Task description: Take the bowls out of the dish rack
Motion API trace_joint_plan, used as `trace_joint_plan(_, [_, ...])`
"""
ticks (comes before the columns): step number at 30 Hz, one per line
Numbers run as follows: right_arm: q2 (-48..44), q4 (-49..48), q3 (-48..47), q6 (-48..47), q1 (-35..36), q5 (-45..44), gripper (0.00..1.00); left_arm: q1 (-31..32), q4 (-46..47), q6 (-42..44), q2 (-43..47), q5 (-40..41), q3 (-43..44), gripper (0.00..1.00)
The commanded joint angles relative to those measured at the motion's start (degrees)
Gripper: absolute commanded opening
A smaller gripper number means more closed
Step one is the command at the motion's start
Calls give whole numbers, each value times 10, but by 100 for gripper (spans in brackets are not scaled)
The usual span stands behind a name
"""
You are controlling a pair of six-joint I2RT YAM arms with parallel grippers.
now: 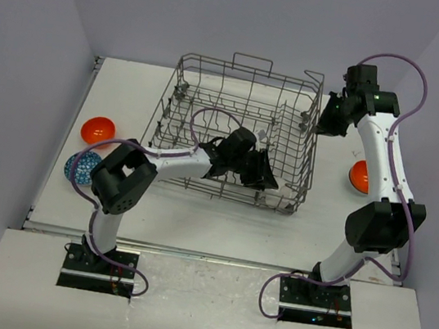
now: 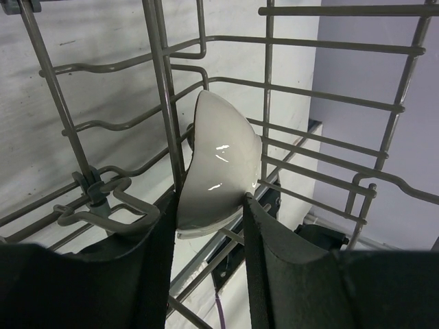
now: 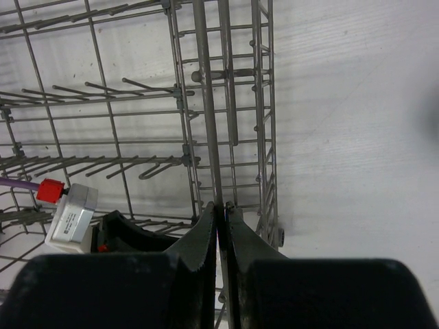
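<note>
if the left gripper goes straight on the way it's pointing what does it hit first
The white bowl: it stands on edge right ahead, its lower rim already between the left gripper's fingers. Whether they touch it is unclear. Behind it come the dish rack's wall wires.

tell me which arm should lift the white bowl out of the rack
Left. The left gripper sits inside the dish rack, closed on the white bowl. The right gripper is shut on the rack's rim wire, probably steadying it.
</note>
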State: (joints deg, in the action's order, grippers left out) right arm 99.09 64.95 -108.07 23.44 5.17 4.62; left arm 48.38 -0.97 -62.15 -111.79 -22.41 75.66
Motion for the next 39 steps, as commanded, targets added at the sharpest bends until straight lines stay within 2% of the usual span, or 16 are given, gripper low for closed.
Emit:
trace_joint_plan(1, [-12,-12,-27,15,10,39,0,12,95,-32,-7,-43,4,30])
trace_joint_plan(8, [-14,-12,-20,13,10,38,0,12,166,-73,-10,-70,-20,19])
trace_joint_plan(15, [-15,-17,-13,14,10,43,0,12,309,-123,-15,-114,-55,7])
trace_joint_plan(16, [-14,-17,-14,14,10,41,0,11,361,-134,-18,-122,-66,7])
trace_joint_plan(21, [-16,-11,-15,13,11,40,0,12,482,-212,-54,-154,-82,12])
trace_joint_plan(25, [-18,-7,-16,10,12,36,0,13,493,-220,-70,-159,-75,16])
trace_joint_plan(35, [-28,-6,-5,12,20,35,0,12,453,-176,-48,-97,-69,15])
trace_joint_plan(39, [-29,-7,1,14,34,31,0,13,507,-194,-66,-104,-61,22])
